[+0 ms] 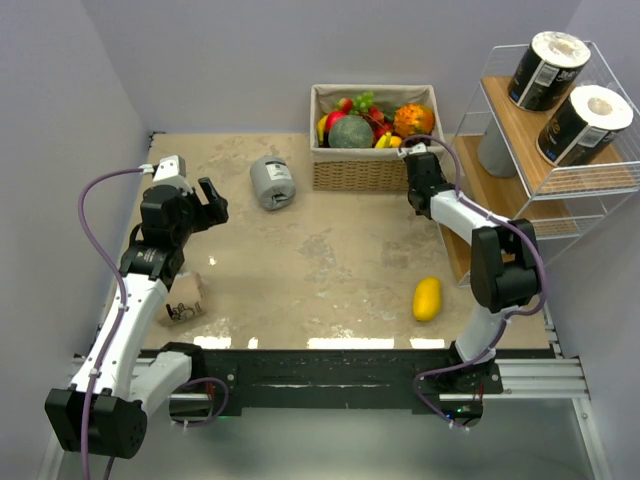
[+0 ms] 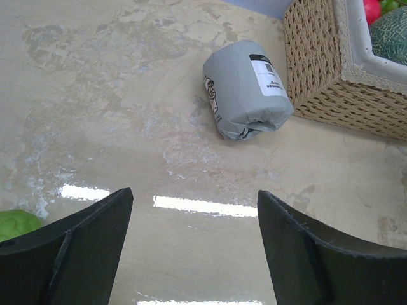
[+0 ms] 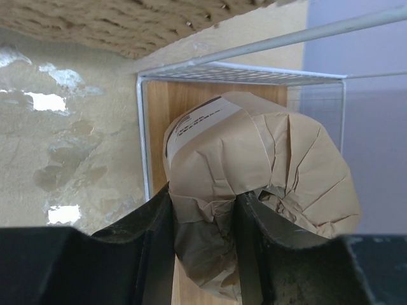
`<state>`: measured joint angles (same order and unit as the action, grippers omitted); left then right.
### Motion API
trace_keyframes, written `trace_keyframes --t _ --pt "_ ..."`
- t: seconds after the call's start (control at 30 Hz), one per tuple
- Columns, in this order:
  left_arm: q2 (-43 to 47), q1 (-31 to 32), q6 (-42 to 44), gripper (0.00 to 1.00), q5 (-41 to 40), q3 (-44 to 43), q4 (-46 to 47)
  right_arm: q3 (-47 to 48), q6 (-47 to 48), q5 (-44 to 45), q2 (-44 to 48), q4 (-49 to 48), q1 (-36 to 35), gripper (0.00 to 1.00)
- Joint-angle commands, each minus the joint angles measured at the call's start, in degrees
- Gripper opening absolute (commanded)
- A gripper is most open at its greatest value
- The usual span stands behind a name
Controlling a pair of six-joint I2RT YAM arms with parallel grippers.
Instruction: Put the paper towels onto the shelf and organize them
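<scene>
paper towels (image 1: 548, 70) | two black rolls (image 1: 583, 122) on shelf (image 1: 505, 120) top board | tan roll (image 3: 254, 171) clamped in right gripper (image 3: 203, 213) at a lower board's edge, possibly touching it | grey roll (image 2: 247, 89) lying on table (image 2: 95, 95) just beside wicker basket (image 2: 318, 70) | second tan roll (image 1: 185, 298) on table near left arm | left gripper (image 2: 194, 197) jaws apart, above table, facing grey roll

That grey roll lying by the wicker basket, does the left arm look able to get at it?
Probably yes. The left claw is open and faces the grey roll, with nothing on the table between them. The wicker basket sits close beside the roll, though.
</scene>
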<state>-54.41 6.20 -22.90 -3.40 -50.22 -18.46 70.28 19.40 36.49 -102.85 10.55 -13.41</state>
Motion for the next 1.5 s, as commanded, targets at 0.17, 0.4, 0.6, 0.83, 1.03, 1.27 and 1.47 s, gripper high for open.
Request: trace_keyframes --t 0.17,0.4,0.6,0.83,1.03,1.27,1.47 --pt "0.8 0.5 0.9 0.84 0.0 0.0 2.3 3.8 2.2 4.5 -0.7 -4.7 1.3 0.47" --pt "0.7 0.4 0.9 0.84 -0.1 0.0 2.3 5.7 1.0 7.3 -0.4 -2.0 1.3 0.57" --pt "0.9 0.4 0.9 0.84 -0.4 0.1 2.2 6.7 -0.5 7.5 1.7 0.1 0.9 0.55" --pt "1.3 0.4 0.9 0.85 -0.6 0.1 2.2 6.0 0.8 5.5 3.3 -0.3 -2.5 0.47" --pt "1.3 0.5 0.9 0.85 -0.9 0.1 2.1 5.2 1.3 5.7 1.3 -0.7 -4.6 0.42" --pt "1.5 0.5 0.9 0.85 -1.4 0.1 2.0 5.0 1.3 6.0 -2.7 -0.3 -3.7 0.37" --pt "1.5 0.5 0.9 0.85 -1.9 0.1 1.9 5.6 0.6 6.2 -5.3 -0.2 -1.6 0.36"
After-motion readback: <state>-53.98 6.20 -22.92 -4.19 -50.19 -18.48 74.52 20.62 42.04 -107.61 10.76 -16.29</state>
